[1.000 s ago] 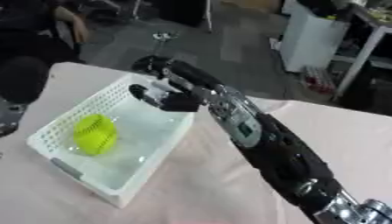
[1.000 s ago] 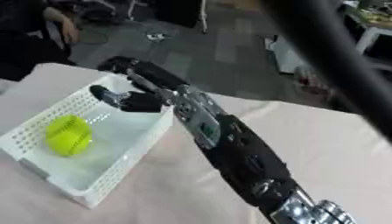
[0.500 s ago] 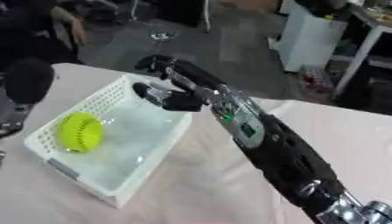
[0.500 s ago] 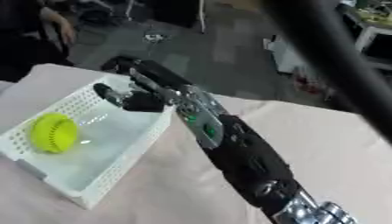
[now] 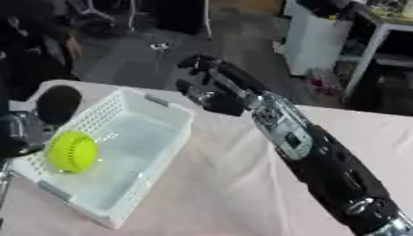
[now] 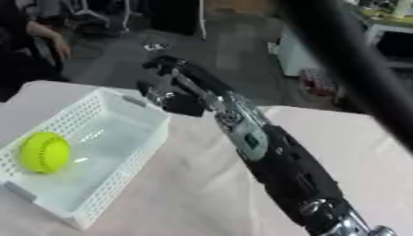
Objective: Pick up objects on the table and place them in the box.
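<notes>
A yellow-green ball (image 5: 73,151) lies inside the white mesh basket (image 5: 158,138), against its left wall. My right arm reaches from the lower right across the table. My right hand (image 5: 211,92) hangs just beyond the basket's far right corner, above the table's far edge. Its fingers are relaxed and hold nothing. Black and silver parts of my left arm (image 5: 24,129) show at the left edge beside the basket; its hand cannot be made out.
The table (image 5: 226,193) is covered in pale pink cloth. Beyond its far edge lie a dark floor, a white cabinet (image 5: 315,37) and shelving at the right. A person sits at the far left (image 6: 40,37).
The ball has rolled left inside the basket to its left wall. My right hand has drawn back to the right, off the basket's far corner. The view has also shifted.
</notes>
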